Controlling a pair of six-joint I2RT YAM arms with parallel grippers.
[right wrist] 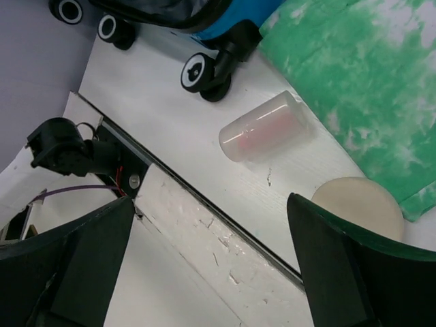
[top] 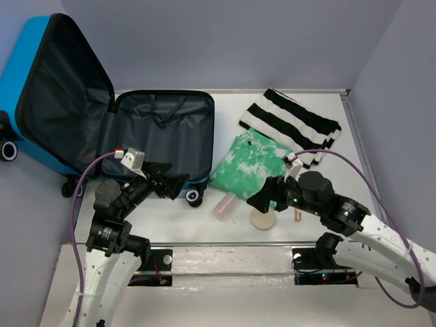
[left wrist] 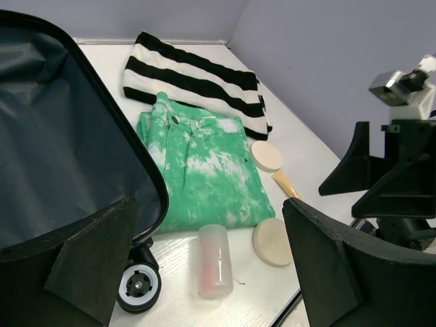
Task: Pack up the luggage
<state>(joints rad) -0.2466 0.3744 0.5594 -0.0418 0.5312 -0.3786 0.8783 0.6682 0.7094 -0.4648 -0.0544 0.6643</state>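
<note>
My left end effector (top: 174,181) is spread fully open with nothing in it, and my right end effector (top: 264,196) is the same. The blue suitcase (top: 41,75) lies unzipped. One half is flat on the counter (top: 184,228) just ahead of my left end effector, and the other half tilts up against the wall beyond it and to its left. Both halves show wrinkled dark grey lining (top: 160,129). A wheel (top: 193,197) sits just right of my left end effector.

Between my two end effectors a clear tube (top: 225,206) lies on its side with something pink inside. A cream disc (top: 263,219) rests on the near side of my right end effector. Ahead of that end effector lie folded green-and-white trousers (top: 252,162), and beyond those a black-and-white striped cloth (top: 289,124). The counter is white and the walls (top: 238,41) are pale lilac.
</note>
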